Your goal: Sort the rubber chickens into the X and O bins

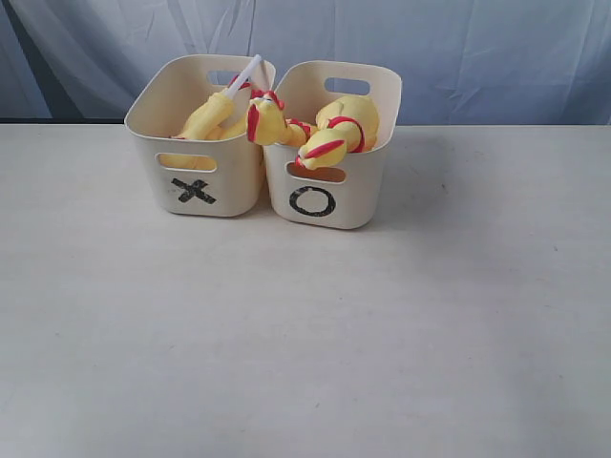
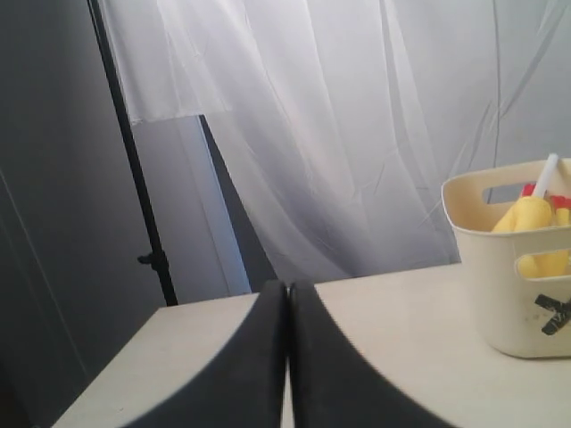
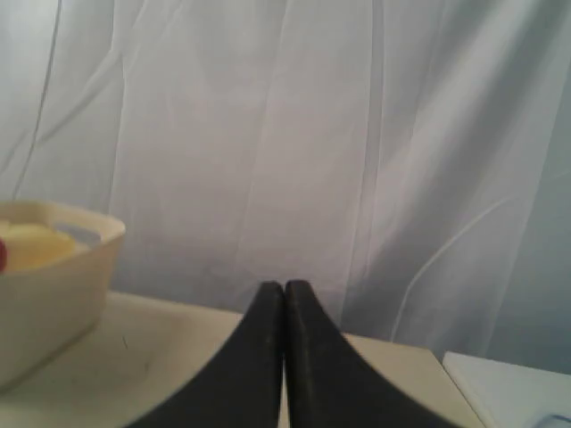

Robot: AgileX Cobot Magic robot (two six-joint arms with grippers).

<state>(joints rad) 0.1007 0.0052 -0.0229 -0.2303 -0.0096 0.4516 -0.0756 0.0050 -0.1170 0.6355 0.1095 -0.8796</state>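
Chickens [image 1: 344,124] all look to be in the bins, as far as you can see. Some sit in the X bin [image 1: 234,191], where a white tube [image 1: 243,74] sticks up, and some sit in the O bin [image 1: 361,196] right beside it. One chicken [image 1: 267,122] leans over where the two bins meet, so you can't tell which bin it is in. No chicken lies on the counter [image 1: 305,363]. Your left gripper [image 2: 287,290] and right gripper [image 3: 284,290] are both closed tight and hold nothing. The job looks done, or very nearly.

Soft even light, fairly bright, faint shadow on the table [image 1: 458,286] beside the O bin [image 1: 366,191], right wrist view hazy
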